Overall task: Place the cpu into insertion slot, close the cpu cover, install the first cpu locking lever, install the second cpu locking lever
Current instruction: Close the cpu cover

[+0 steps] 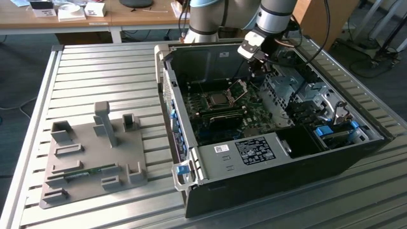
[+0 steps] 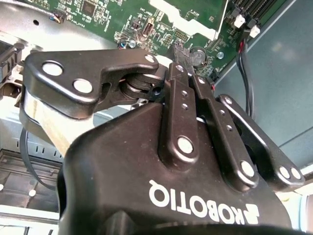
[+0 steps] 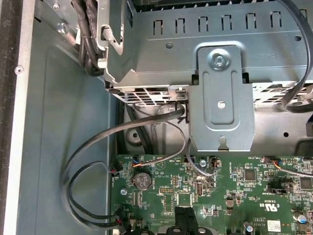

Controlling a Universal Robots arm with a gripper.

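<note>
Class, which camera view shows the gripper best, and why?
The second wrist view: it shows the gripper close up, body and shut fingers, above the motherboard. The exterior view shows it small, inside the case. The first wrist view shows its fingertips.

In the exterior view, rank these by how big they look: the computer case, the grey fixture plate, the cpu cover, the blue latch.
1. computer case
2. grey fixture plate
3. cpu cover and blue latch: these look about alike, and the latch sits nearer the camera, so I leave them unranked.
</note>
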